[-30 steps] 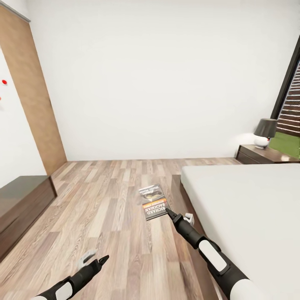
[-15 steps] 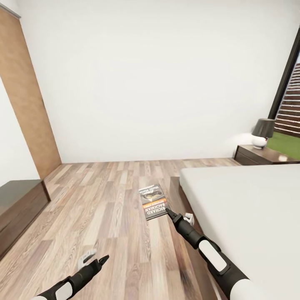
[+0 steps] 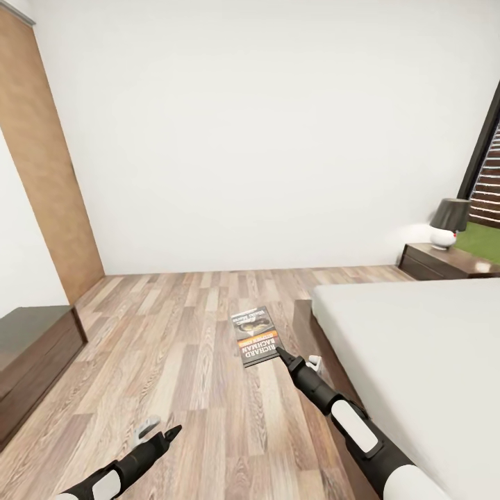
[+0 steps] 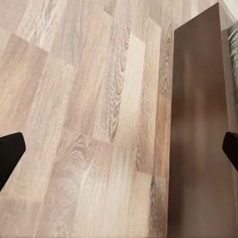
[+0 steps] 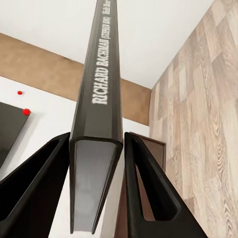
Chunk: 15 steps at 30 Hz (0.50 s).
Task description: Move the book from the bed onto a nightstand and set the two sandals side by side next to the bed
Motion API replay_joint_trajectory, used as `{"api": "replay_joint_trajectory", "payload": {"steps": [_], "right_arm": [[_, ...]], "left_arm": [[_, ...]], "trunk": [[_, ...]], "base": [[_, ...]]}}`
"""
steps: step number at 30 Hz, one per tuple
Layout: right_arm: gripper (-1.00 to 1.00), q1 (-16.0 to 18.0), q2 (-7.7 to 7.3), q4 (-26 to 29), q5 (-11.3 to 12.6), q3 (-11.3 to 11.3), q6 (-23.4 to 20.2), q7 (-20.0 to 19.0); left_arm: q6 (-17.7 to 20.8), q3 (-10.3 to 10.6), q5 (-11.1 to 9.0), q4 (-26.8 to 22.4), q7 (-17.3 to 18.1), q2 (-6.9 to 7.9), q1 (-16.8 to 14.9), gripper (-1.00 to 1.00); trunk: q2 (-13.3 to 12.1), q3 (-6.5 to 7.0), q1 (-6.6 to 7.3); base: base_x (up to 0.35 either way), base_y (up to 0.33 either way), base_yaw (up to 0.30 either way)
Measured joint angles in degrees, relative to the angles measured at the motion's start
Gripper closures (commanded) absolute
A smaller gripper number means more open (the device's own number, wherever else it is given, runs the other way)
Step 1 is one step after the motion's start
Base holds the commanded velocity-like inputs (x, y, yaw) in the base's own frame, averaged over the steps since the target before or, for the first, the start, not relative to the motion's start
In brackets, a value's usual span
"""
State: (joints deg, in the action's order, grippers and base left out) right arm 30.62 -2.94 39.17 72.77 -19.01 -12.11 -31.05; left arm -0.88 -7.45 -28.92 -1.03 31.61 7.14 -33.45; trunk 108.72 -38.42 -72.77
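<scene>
- The bed (image 3: pixel 417 361) fills the right of the head view, its light-grey mattress bare; its dark wooden frame (image 4: pixel 198 148) also runs along the plank floor (image 3: pixel 180 347) in the left wrist view.
- The nightstand (image 3: pixel 437 262) stands against the far wall beyond the bed, a dark-shaded lamp (image 3: pixel 448 223) on top (well apart from the arms, so the book has some way to travel).
- The book (image 3: pixel 254 336) is off the bed, held out flat over the floor by the right gripper (image 3: pixel 283 357), whose jaws are clenched on one short edge, with the spine lettering (image 5: pixel 101 74) running away between them.
- Judging by its look, the book is thick and stiff with a smooth cover; a pinch at one end may let the far end droop or slip, so a deeper hold near the spine looks safer.
- The left gripper (image 3: pixel 163 437) hangs low over the floor, jaws spread apart and empty.
</scene>
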Motion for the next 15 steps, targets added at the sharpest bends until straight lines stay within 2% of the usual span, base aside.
{"api": "replay_joint_trajectory", "payload": {"steps": [15], "right_arm": [[1.0, 0.0, 0.0, 0.0, 0.06, 0.01, 0.0, 0.0]], "left_arm": [[0.0, 0.0, 0.0, 0.0, 0.0, -0.01, 0.0, -1.0]], "trunk": [[0.0, 0.0, 0.0]], "base": [[0.203, 0.193, 0.0]]}}
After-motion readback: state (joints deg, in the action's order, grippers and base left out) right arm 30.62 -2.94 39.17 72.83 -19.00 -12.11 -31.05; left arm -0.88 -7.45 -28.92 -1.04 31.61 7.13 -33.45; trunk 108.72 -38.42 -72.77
